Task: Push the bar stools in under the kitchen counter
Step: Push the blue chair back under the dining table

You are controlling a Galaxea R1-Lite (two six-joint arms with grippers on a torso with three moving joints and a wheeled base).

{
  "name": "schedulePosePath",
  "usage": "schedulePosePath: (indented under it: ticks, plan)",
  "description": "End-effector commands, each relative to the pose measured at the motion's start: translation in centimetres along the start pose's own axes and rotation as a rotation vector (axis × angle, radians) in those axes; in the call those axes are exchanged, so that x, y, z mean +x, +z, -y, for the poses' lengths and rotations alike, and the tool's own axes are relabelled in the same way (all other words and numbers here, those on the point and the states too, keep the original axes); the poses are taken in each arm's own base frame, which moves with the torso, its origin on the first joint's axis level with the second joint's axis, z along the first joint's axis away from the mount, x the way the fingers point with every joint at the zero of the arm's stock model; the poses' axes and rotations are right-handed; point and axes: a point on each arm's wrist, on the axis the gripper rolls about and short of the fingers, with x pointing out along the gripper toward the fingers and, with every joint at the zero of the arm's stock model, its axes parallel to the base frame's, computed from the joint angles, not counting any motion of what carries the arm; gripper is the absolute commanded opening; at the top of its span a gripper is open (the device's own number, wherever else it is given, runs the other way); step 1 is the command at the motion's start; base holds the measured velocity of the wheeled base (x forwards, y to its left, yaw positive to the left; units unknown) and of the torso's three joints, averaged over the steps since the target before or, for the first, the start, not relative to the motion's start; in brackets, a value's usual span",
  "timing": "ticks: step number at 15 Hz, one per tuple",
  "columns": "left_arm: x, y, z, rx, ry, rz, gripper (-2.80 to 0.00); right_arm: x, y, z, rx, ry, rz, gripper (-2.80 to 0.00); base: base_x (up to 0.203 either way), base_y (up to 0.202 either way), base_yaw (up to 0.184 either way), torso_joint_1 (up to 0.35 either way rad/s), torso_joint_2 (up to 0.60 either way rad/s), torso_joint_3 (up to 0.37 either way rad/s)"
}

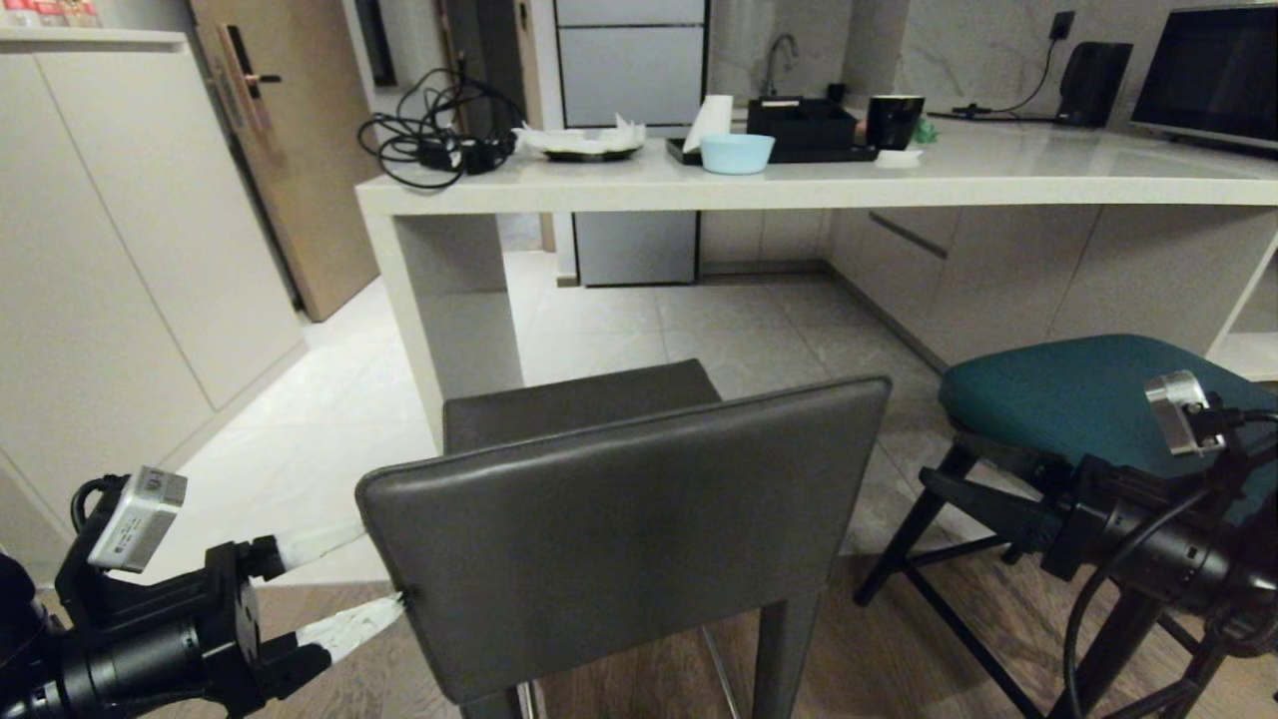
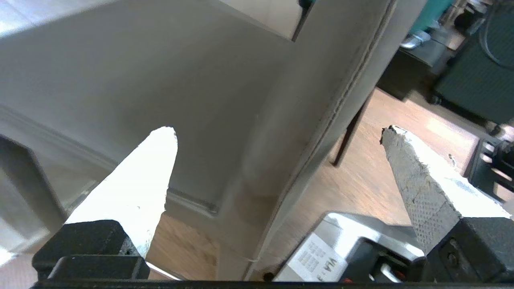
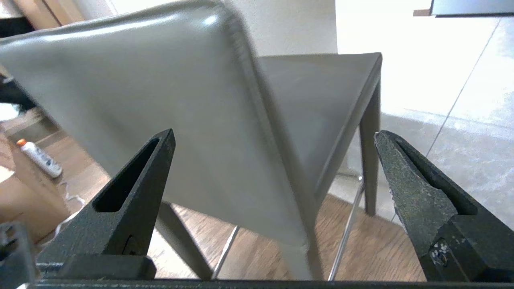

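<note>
The dark grey, square-backed leather bar stool (image 1: pixel 619 519) stands on the floor short of the long pale off-white stone kitchen counter (image 1: pixel 899 180), its seat pointing toward the counter's slab end panel and not yet under the tabletop. The teal padded bar stool with thin black legs (image 1: pixel 1078 394) stands to its right, also out from under the tabletop's front edge.

The left gripper (image 1: pixel 374 584), with white-wrapped fingers, has its jaws spread wide at the left edge of the grey stool's backrest; in the left wrist view the backrest edge sits between the 2 fingers (image 2: pixel 136 188). The right gripper (image 1: pixel 939 484), black, hangs in front of the teal stool, jaws wide too and holding nothing, pointing toward the right edge of the grey backrest.

On the tabletop sit a tangle of black cables (image 1: pixel 434 135) near its left corner and a pale blue bowl (image 1: pixel 737 153).
</note>
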Motion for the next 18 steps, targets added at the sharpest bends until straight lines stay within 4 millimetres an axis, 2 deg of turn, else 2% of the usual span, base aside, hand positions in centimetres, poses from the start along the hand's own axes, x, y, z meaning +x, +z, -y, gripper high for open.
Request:
schedulePosePath:
  ticks: [1, 3, 4, 7, 10, 12, 15, 18]
  plan:
    - [-1.0, 0.9, 1.2, 0.020, 0.002, 0.041, 0.00, -0.9, 0.6, -0.8, -0.019, -0.003, 0.026, 0.00, 0.000, 0.000, 0.000, 0.000, 0.00, 0.000]
    - [-2.2, 2.3, 2.3, -0.012, 0.042, 0.108, 0.00, -1.7, 1.4, -0.8, -0.046, -0.128, 0.085, 0.00, 0.000, 0.000, 0.000, 0.000, 0.00, 0.000]
    - [-3.0, 3.0, 2.4, -0.015, 0.140, 0.160, 0.00, -2.0, 2.0, -1.0, -0.064, -0.224, 0.133, 0.00, 0.000, 0.000, 0.000, 0.000, 0.00, 0.000]
    - [-4.6, 4.4, 1.9, 0.011, 0.546, 0.329, 0.00, -3.7, 4.2, -1.9, -0.143, -0.505, 0.245, 0.00, 0.000, 0.000, 0.000, 0.000, 0.00, 0.000]
    - [-5.0, 6.6, 0.3, 0.064, 0.894, 0.368, 0.00, -4.6, 6.2, -2.1, -0.128, -0.817, 0.200, 0.00, 0.000, 0.000, 0.000, 0.000, 0.00, 0.000]
    - [-4.8, 7.1, 0.6, 0.051, 0.917, 0.330, 0.00, -5.5, 7.4, -3.3, -0.132, -0.854, 0.182, 0.00, 0.000, 0.000, 0.000, 0.000, 0.00, 0.000]
    - [-4.4, 5.6, 1.0, 0.025, 0.893, 0.230, 0.00, -6.5, 7.6, -4.5, -0.147, -0.832, 0.176, 0.00, 0.000, 0.000, 0.000, 0.000, 0.00, 0.000]
    - [-5.1, 5.7, 2.5, 0.049, 0.888, 0.235, 0.00, -7.7, 7.5, -5.7, -0.155, -0.833, 0.190, 0.00, 0.000, 0.000, 0.000, 0.000, 0.00, 0.000]
